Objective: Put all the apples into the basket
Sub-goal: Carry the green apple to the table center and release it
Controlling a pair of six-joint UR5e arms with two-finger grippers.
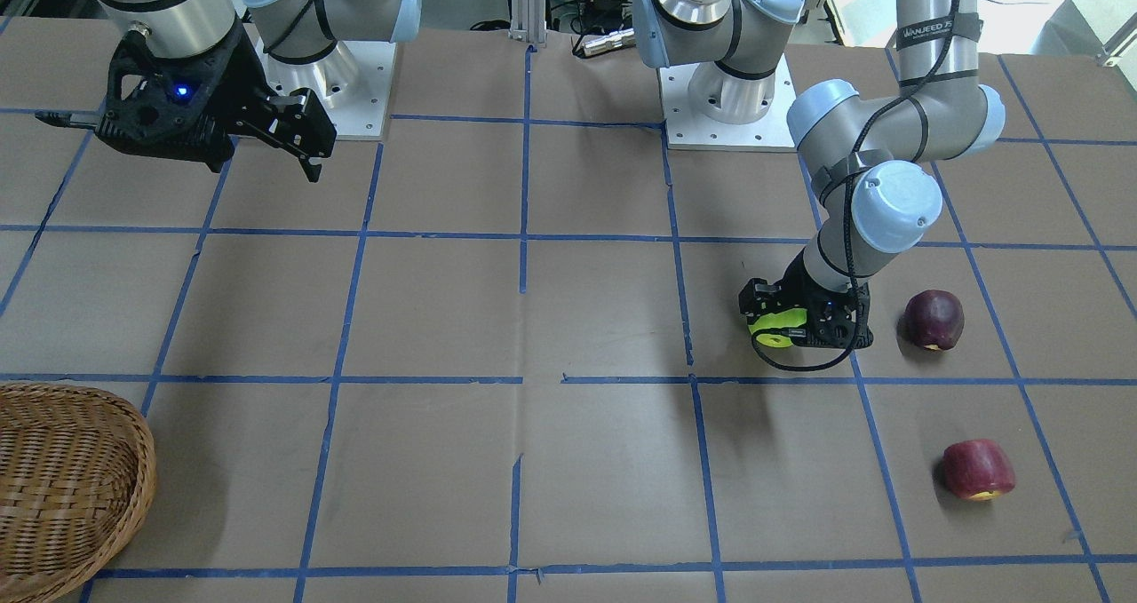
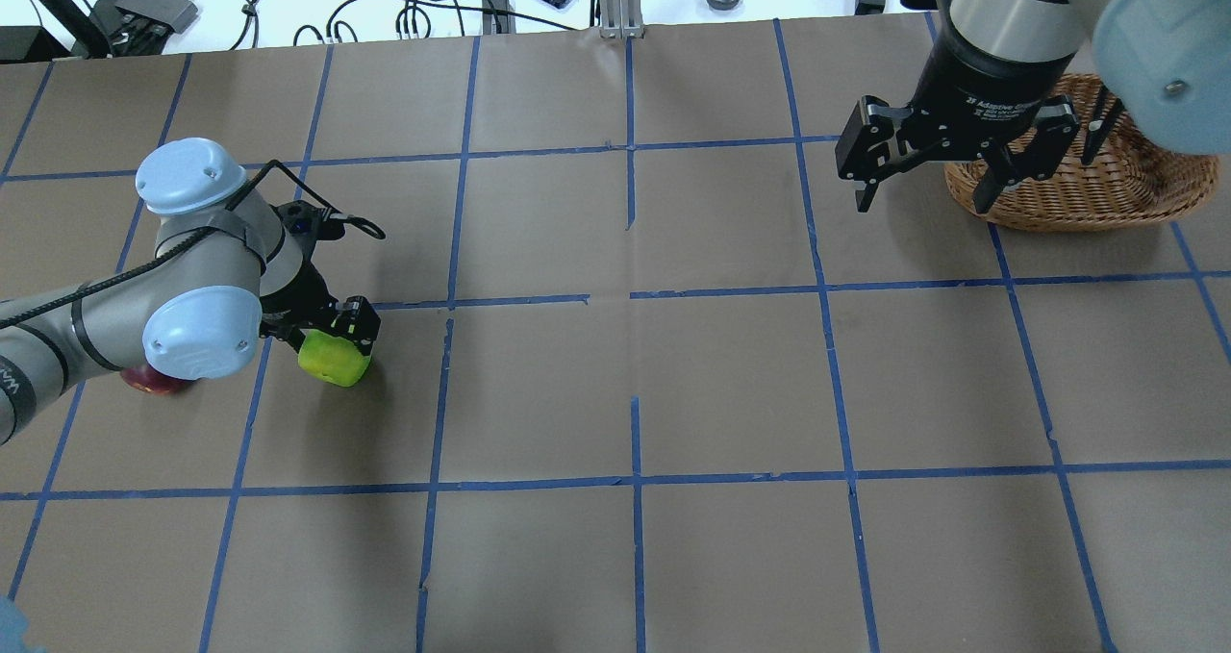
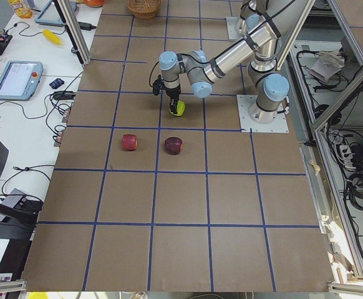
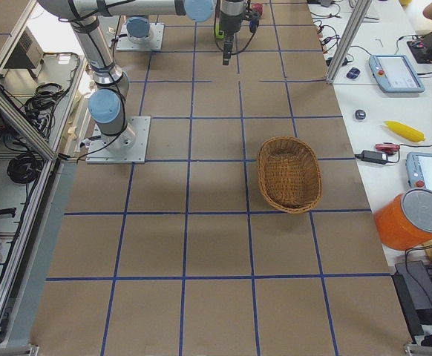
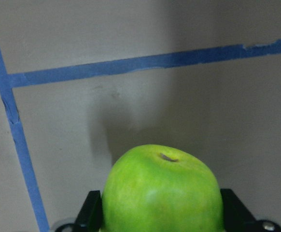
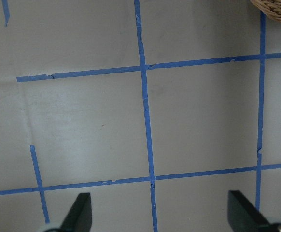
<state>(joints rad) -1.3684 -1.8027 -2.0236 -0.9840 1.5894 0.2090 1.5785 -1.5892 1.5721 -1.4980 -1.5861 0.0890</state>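
A: Left end effector (image 5: 162, 215), gripping anything?
B: Clamping the yellow-green apple (image 2: 334, 360), one finger on each flank, right of centre in the front-facing view. Riding low over the worktop (image 1: 568, 319); not managing to tell whether touching it or just off it.

A: Right end effector (image 2: 923, 191)?
B: Hanging spread wide, carrying nothing, raised above the worktop at the upper right of the overhead view.

A: Other apples, basket?
B: Spotting the dark red apple (image 1: 934, 319) just right of the held one, not touching the arm. Spotting the brighter red apple (image 1: 978, 470) at lower right, well apart from both. Finding the basket (image 1: 142, 470) in the lower left corner of the same view, showing nothing inside in the right side view.

A: Handling guess?
B: Probably behaving as firm, round and smooth-skinned, so likely slipping if pinched off-centre or near the tapering top. Probably weighing enough to drop out of a loose grip. Possibly bruising under a hard squeeze.

A: Grip spot?
B: Judging best: squeezing across the widest part, fingers on opposite flanks, looking like the hold in the wrist view. Suggesting the same for both red ones, coming straight down over the middle.
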